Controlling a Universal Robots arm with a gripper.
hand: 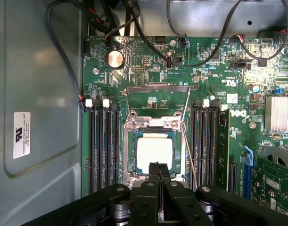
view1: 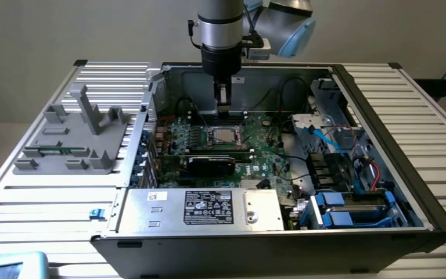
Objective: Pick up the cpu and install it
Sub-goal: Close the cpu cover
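Nearest me sits the big silver box [view1: 200,209] with its black label, bolted into the front of the open computer case [view1: 432,192] that lies on the slatted counter [view1: 45,203]. Beyond it, on the green motherboard [hand: 148,66], is the socket [hand: 132,155], and that is where everything is happening.

Inside the socket lies the cpu [hand: 154,153] — a pale, dull metal square that looks flat and square to the socket's sides. At the socket's right-hand edge, the metal load frame [hand: 158,88] is swung back off the chip, and a thin wire lever [hand: 188,150] runs free just beside the socket, not hooked down.

Above the socket hangs the arm [view1: 221,23], its fingers [hand: 154,172] pinched tight together with nothing between them that I can see. From the exterior view they appear raised clear of the board, over the socket's far edge rather than touching it.

By my reckoning the picking up and the placing are done — the chip is home and has been let go. What is not done, as far as I can see, is the clamping: the frame is not over the chip and the lever is unlatched.
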